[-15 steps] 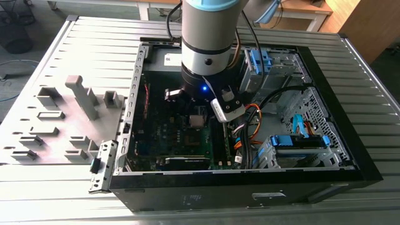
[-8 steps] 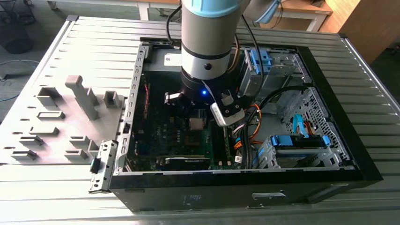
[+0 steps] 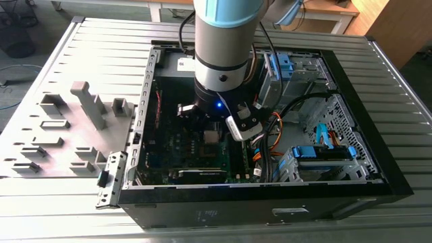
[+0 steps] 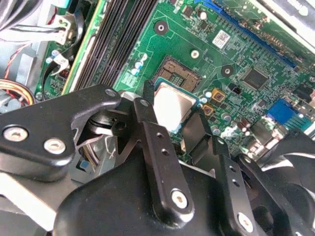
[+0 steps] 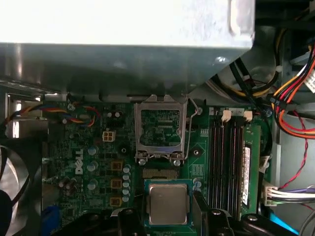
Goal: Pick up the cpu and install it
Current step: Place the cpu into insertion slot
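My gripper [image 3: 213,132] is down inside the open computer case [image 3: 378,167], over the green motherboard [image 5: 93,147]. It is shut on the cpu [image 4: 173,104], a small square chip with a silver-grey top and a green rim, which also appears in the first wrist view [image 5: 168,202]. A black finger [image 4: 146,112] presses each of two opposite sides of the chip. The bare socket [image 4: 177,73] lies just beyond the chip's edge, and its metal load plate [image 5: 160,129] is flipped open. The cpu hangs a little above the board, beside the socket.
Black memory slots [image 5: 227,157] run alongside the socket. Orange, red and black cable bundles [image 5: 295,98] hang nearby, and a fan [image 5: 12,182] sits on the other side. A blue drive cage [image 3: 324,154] is at the exterior view's right, a grey fixture tray [image 3: 74,126] at its left.
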{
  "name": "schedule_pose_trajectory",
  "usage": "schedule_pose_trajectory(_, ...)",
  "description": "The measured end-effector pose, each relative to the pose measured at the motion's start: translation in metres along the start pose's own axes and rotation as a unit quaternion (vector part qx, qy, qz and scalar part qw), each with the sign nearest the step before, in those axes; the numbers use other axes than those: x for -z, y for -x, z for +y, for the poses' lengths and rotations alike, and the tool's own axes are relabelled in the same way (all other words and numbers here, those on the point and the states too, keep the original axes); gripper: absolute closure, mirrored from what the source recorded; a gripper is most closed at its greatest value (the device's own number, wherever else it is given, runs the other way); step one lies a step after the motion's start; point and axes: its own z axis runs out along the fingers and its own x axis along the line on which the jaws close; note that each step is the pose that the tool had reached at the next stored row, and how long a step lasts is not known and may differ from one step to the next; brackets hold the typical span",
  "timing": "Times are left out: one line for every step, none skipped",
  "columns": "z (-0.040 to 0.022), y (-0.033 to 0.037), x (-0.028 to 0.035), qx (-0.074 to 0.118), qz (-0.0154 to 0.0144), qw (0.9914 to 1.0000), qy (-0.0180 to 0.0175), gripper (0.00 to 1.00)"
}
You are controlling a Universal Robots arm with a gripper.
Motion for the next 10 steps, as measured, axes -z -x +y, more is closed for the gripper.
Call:
schedule_pose_trajectory(-0.0003,0.0000,-0.0008,0.000,0.0000,1.00000,0.0000,0.53)
schedule_pose_trajectory(-0.0003,-0.0001,-0.0011,0.000,0.0000,1.00000,0.0000,0.53)
schedule_pose_trajectory(-0.0004,0.0000,-0.0011,0.000,0.0000,1.00000,-0.0001,0.53)
schedule_pose_trajectory(-0.0004,0.0000,-0.0011,0.000,0.0000,1.00000,-0.0002,0.53)
schedule_pose_trajectory(-0.0004,0.0000,-0.0011,0.000,0.0000,1.00000,-0.0002,0.53)
schedule_pose_trajectory(-0.0004,0.0000,-0.0011,0.000,0.0001,1.00000,-0.0002,0.53)
schedule_pose_trajectory(-0.0005,0.0000,-0.0011,0.000,0.0000,1.00000,-0.0002,0.53)
schedule_pose_trajectory(-0.0006,-0.0002,-0.0014,0.000,0.0000,1.00000,-0.0001,0.53)
schedule_pose_trajectory(-0.0010,-0.0004,-0.0018,0.000,0.0000,1.00000,-0.0001,0.53)
schedule_pose_trajectory(-0.0013,-0.0008,-0.0022,0.000,0.0000,1.00000,-0.0002,0.53)
